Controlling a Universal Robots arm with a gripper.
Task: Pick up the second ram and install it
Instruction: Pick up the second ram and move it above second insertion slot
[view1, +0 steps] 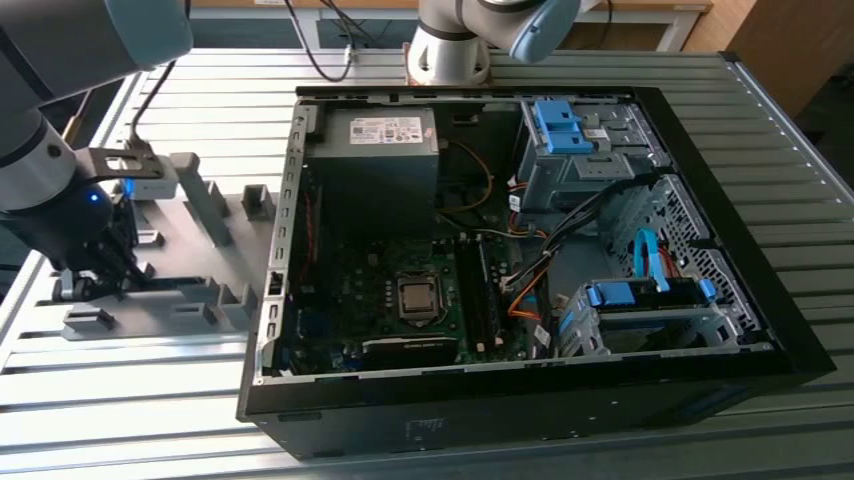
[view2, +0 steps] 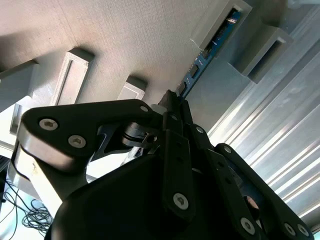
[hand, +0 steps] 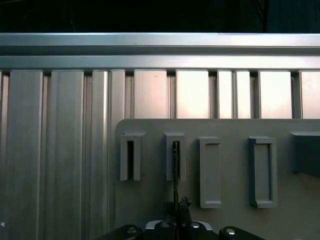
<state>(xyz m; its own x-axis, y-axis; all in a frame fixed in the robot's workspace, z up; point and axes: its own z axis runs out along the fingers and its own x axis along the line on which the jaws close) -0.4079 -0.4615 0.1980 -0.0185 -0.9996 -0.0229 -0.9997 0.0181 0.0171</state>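
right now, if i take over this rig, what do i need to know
Gripper: shut on the second ram, low over the grey holder plate, which sits to the exterior view's left of the open computer case.
Ram: standing on edge, its far end in a holder slot.
Done: approach and grasp.
Left: the ram is not yet out of the holder, nor in the case.

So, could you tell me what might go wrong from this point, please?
The second ram stands edge-on in a grey holder block; a skewed lift by the hand could jam or bend it. Loose cables lie beside the motherboard slots in the open case and might snag it.
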